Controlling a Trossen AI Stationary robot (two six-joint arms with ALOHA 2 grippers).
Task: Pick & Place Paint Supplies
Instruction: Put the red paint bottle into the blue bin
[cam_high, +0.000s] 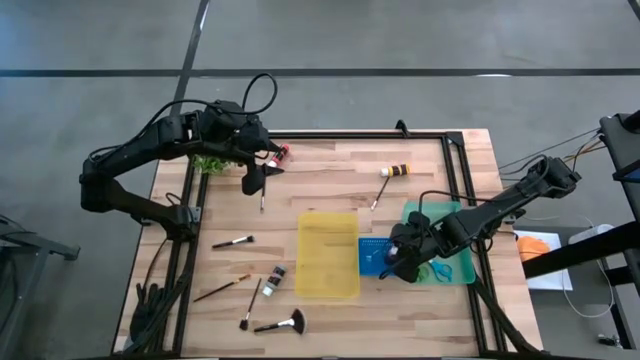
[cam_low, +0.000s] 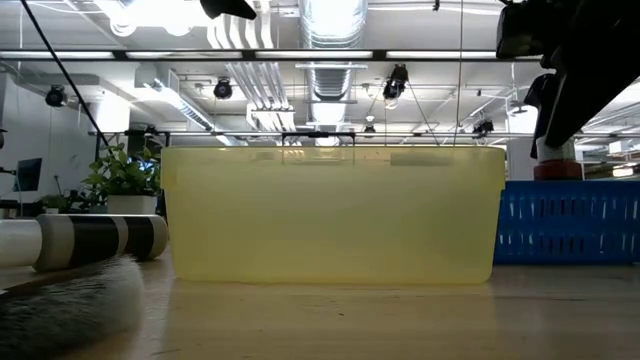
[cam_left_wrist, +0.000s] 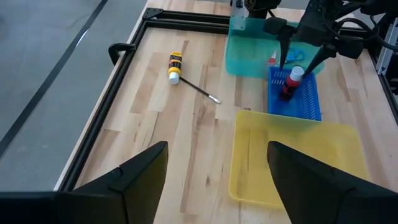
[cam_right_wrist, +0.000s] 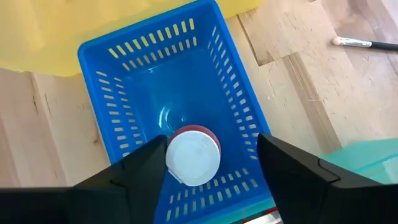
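Observation:
A red paint bottle with a white cap (cam_right_wrist: 193, 155) stands upright on the floor of the blue basket (cam_high: 372, 257). My right gripper (cam_right_wrist: 211, 165) is open above it, with a finger on either side of the cap and not touching it; the left wrist view shows the bottle (cam_left_wrist: 292, 79) below those fingers. My left gripper (cam_high: 262, 168) is open and empty over the table's far left part. A yellow-and-black bottle (cam_high: 398, 170) and a thin brush (cam_high: 378, 192) lie at the far side. Brushes (cam_high: 233, 241), a black fan brush (cam_high: 283, 323) and a dark bottle (cam_high: 275, 279) lie at the near left.
The yellow tray (cam_high: 328, 253) sits mid-table beside the blue basket, and the green tray (cam_high: 445, 215) with scissors (cam_high: 437, 270) lies to the right. Another red bottle (cam_high: 283, 153) and a leafy plant (cam_high: 210, 162) are by the left arm. A black frame (cam_high: 455, 170) edges the table.

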